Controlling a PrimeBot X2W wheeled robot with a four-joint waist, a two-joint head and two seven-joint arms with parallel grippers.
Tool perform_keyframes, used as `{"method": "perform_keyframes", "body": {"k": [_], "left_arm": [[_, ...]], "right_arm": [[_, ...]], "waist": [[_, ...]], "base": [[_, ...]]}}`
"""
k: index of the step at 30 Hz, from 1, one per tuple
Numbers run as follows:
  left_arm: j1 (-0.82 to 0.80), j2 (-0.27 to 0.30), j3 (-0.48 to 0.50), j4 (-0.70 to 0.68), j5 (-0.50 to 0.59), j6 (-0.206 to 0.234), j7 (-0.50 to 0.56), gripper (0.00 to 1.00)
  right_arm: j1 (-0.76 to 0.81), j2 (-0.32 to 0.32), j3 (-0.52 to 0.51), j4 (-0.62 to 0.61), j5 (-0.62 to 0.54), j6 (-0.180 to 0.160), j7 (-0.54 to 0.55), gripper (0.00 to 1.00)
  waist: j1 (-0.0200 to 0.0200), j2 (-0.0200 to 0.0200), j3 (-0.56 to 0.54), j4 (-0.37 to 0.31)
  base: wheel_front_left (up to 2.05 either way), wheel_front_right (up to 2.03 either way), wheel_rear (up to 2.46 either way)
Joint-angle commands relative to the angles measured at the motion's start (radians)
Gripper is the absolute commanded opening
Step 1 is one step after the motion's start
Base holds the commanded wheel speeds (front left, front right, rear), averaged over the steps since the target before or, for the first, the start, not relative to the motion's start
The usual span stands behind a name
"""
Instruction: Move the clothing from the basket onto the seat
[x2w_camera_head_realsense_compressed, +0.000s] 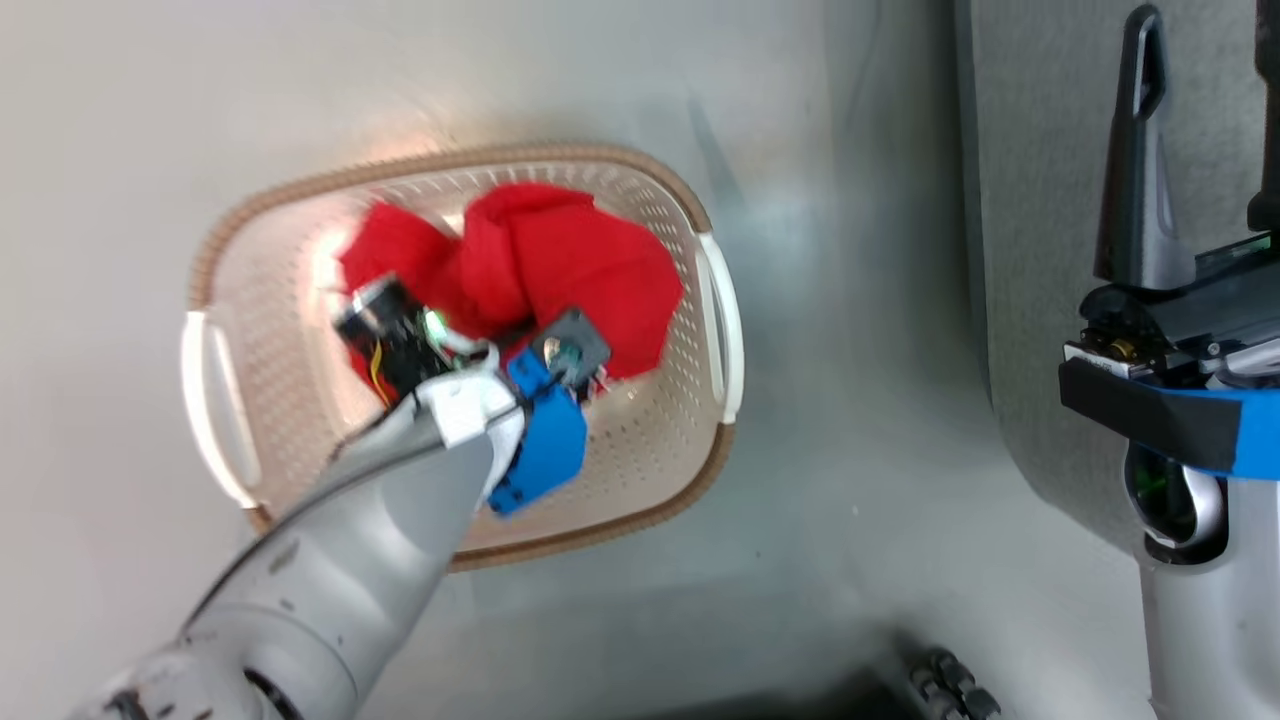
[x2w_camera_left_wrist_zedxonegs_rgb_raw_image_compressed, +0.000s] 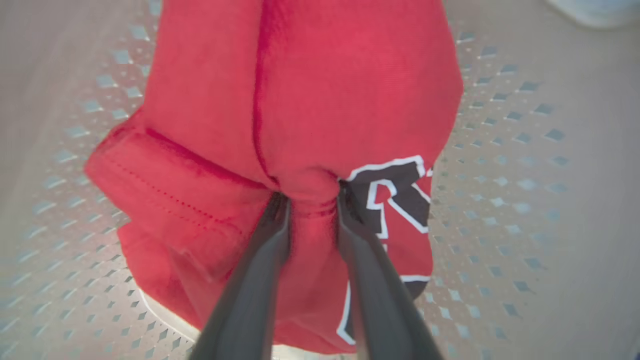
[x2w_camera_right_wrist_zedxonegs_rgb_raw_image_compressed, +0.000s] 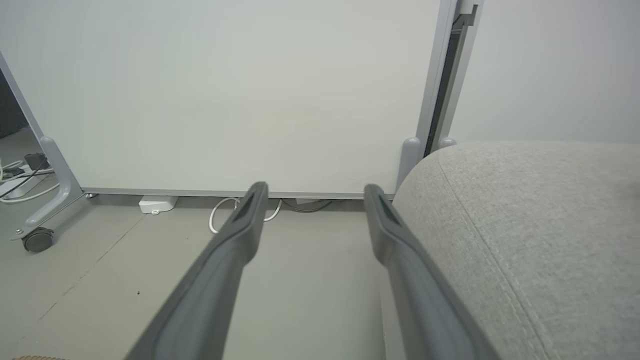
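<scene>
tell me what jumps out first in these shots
The bright red clothing heaped in the cream basket on the floor grabs the eye first. Up close, the left gripper pinches a fold of it beside a black-and-white print. The right gripper hangs open next to the grey seat.

White wheeled panel (x2w_camera_right_wrist_zedxonegs_rgb_raw_image_compressed: 225, 90), castor (x2w_camera_right_wrist_zedxonegs_rgb_raw_image_compressed: 37, 240), grey floor (x2w_camera_right_wrist_zedxonegs_rgb_raw_image_compressed: 310, 280)
</scene>
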Motion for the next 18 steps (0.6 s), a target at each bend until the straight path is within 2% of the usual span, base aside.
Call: {"method": "perform_keyframes", "body": {"k": [1, 8, 18], "left_arm": [[0.030, -0.002, 0.009, -0.005, -0.012, 0.005, -0.049, 0.00], [0.087, -0.004, 0.043, -0.004, -0.072, -0.006, -0.166, 0.00], [0.134, -0.004, 0.093, -0.065, -0.169, -0.014, -0.234, 0.00]], "right_arm": [[0.014, -0.009, -0.005, 0.016, -0.005, 0.001, 0.000, 1.00], [0.058, -0.017, -0.008, 0.083, -0.007, 0.001, 0.000, 1.00], [0.141, -0.012, -0.018, 0.155, -0.011, 0.001, 0.000, 1.00]], "waist": [[-0.0002, 0.0000, -0.083, 0.041], [-0.0002, 0.0000, -0.243, 0.078], [-0.0002, 0.0000, -0.431, 0.112]], "base": [[0.00, 0.00, 0.00], [0.00, 0.00, 0.00], [0.00, 0.00, 0.00]]}}
